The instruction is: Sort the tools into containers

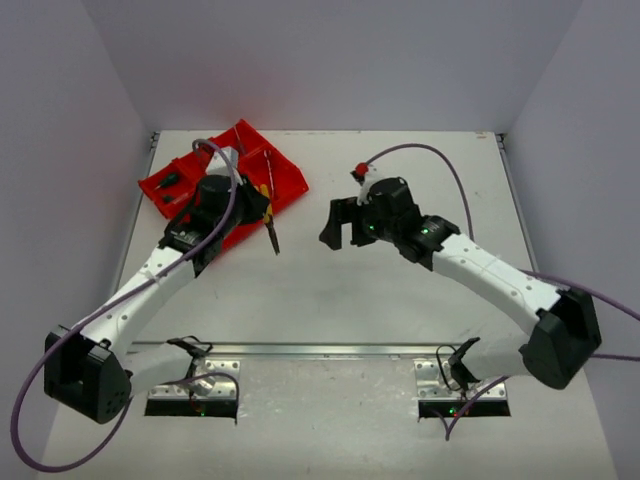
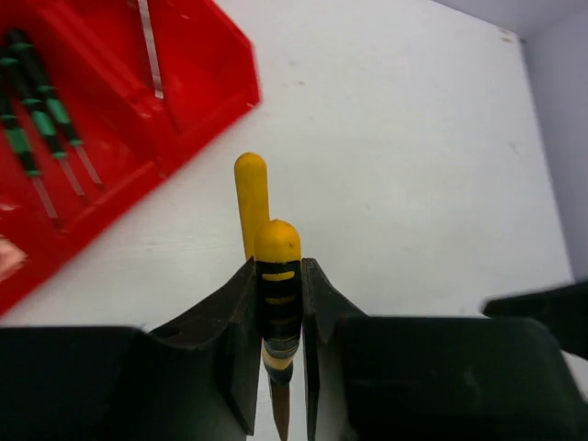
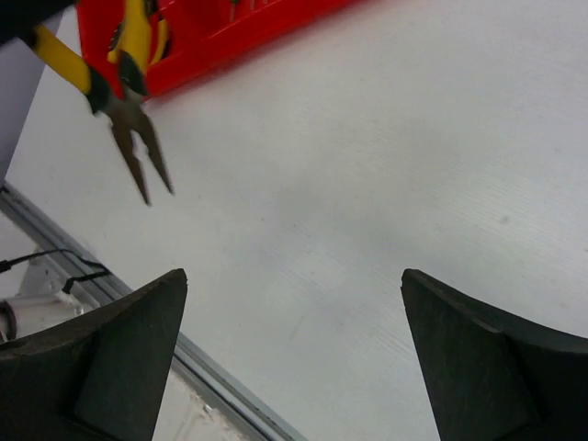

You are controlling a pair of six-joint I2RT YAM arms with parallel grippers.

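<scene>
At the far left sits the red tray [image 1: 288, 182], bright plastic split into oblong compartments, set askew near the table's back-left corner. From overhead the left arm hides much of it. The left wrist view looks inside: green-and-black screwdrivers [image 2: 41, 119] lie together in one compartment, and a thin silver tool [image 2: 150, 50] lies in the next, its kind too small to tell.

Just beside the tray's near right edge, the left gripper [image 1: 262, 213] is clamped on the pliers [image 1: 271, 235], held over the white table [image 1: 400, 310]. Its own camera shows both pads pressed against one handle, banded black and yellow, with the other yellow handle standing free beyond. Only the right wrist view shows the steel nose clearly. It is slim and pointed, its tips slightly parted, hanging just off the tray's edge.

Between the two grippers the table is open white surface, running down to the metal rail [image 1: 330, 349] at the near edge. Pale walls close in the left, back and right sides.

Further right, the right gripper [image 1: 345, 232] hovers over bare table, well apart from the tray. Its fingers [image 3: 110, 363] are spread wide with nothing between them.
</scene>
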